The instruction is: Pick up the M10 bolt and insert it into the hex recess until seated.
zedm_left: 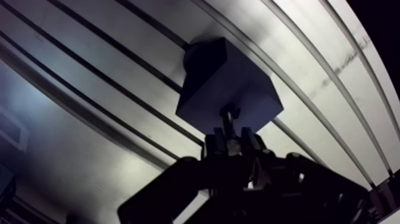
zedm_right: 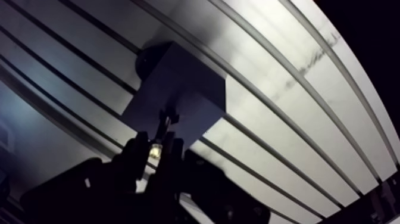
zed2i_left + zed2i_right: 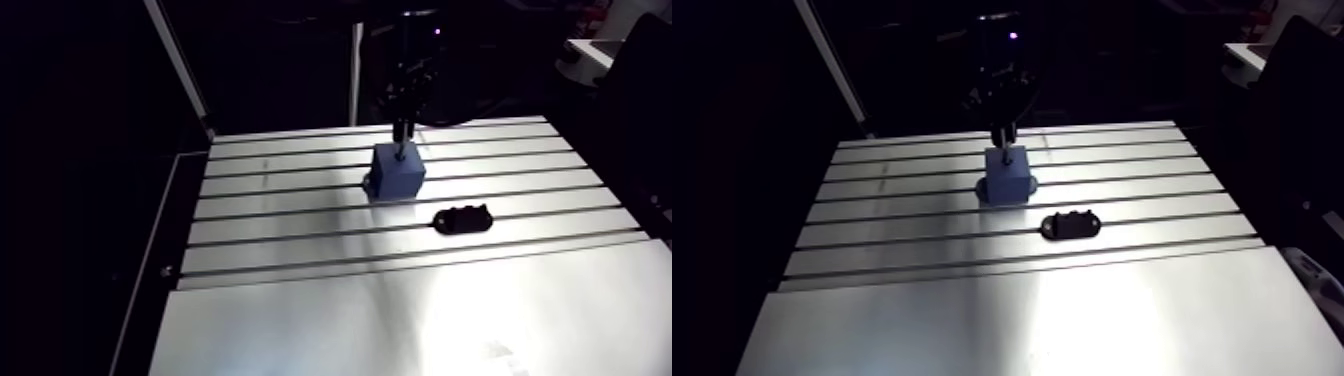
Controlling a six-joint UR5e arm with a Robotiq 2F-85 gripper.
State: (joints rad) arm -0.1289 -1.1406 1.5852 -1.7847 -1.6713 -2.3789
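The M10 bolt [image 1: 228, 117] is held in the gripper [image 1: 232, 137], pinched between the two fingers [image 1: 215, 143], which are drawn in close together around it so that only a narrow gap is left, filled by the bolt. In the wrist view a short dark length of the bolt is seen projecting beyond the fingertips, towards the upper face of a blue block [image 1: 229, 83], and a small bright glint of metal is caught between the fingers. In the arm view the gripper is seen coming straight down over the block, with the bolt's lower end at or just above the block's top face; whether contact is made cannot be told. The hex recess is hidden by the bolt and the dim light. The block is set squarely on the slotted worktop [image 3: 400, 300], across the dark slots [image 3: 300, 190] that run along its far half, and a rounded foot is seen at the block's base on one side. A low black part [image 3: 462, 218] with a lobed outline is laid flat on the worktop, near the block and apart from it, on the side nearer the arm's camera. The near half of the worktop is seen as a plain bright plate.
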